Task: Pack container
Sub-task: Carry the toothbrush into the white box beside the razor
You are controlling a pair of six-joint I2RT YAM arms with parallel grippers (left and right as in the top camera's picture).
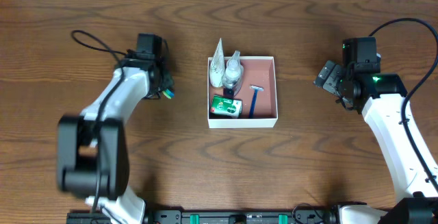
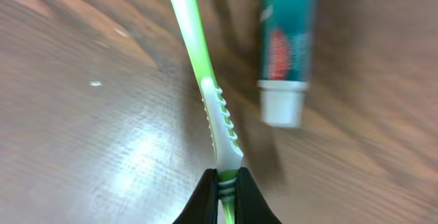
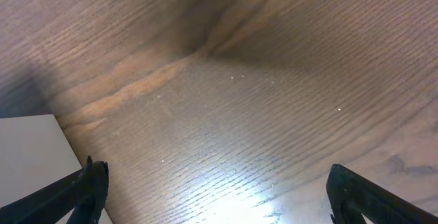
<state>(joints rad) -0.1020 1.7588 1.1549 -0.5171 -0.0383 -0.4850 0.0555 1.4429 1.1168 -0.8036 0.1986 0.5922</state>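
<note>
We find the left gripper (image 1: pixel 166 91) closed on a green-and-white toothbrush (image 2: pixel 217 114). Its 2 fingers pinch the handle near one end, and the rest of the brush runs straight out ahead of the jaws. Whether the brush is clear of the table (image 1: pixel 82 5) we cannot tell from the wrist view. A toothpaste tube (image 2: pixel 287 32) lies just beside it on the wood, roughly parallel.

The right gripper (image 3: pixel 215 183) is spread wide and holds nothing. It stands near the container's right wall.

The container (image 1: pixel 263 70) sits at table centre, to the right of the left gripper and between the 2 arms. It already holds a white pouch (image 1: pixel 217 63), a clear bottle (image 1: pixel 233 73), a green box (image 1: pixel 226 105) and a blue razor (image 1: pixel 254 99).

In our judgement the coming move is a carry to the right. The brush's long axis should lie alongside the razor, over the bare floor on the right side.
</note>
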